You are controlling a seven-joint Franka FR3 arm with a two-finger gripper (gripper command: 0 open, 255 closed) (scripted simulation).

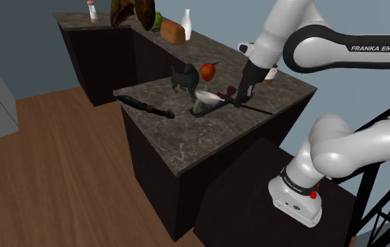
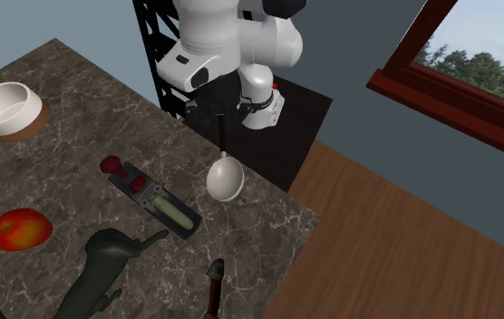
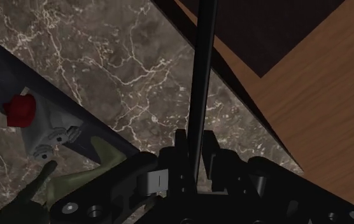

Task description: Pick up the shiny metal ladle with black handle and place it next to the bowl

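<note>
My gripper (image 2: 226,127) is shut on the thin black handle (image 3: 202,83) of the ladle. The ladle's pale, shiny cup (image 2: 226,178) hangs at the handle's far end, over the marble counter near its edge and seemingly lifted off it. In the shoulder view the cup (image 1: 207,96) sits left of the gripper (image 1: 241,97), above a dark tray tool. In the wrist view the fingers (image 3: 181,153) clasp the handle on both sides. The white bowl (image 2: 4,107) stands at the far left of the second exterior view, well away from the ladle.
A dark tray tool (image 2: 155,199) with a red knob (image 2: 111,166) lies beside the ladle's cup. A red apple (image 2: 21,229), a dark animal figure (image 2: 105,267) and a dark stick-like object (image 1: 148,107) also lie on the counter (image 1: 214,137). Wooden floor lies beyond its edge.
</note>
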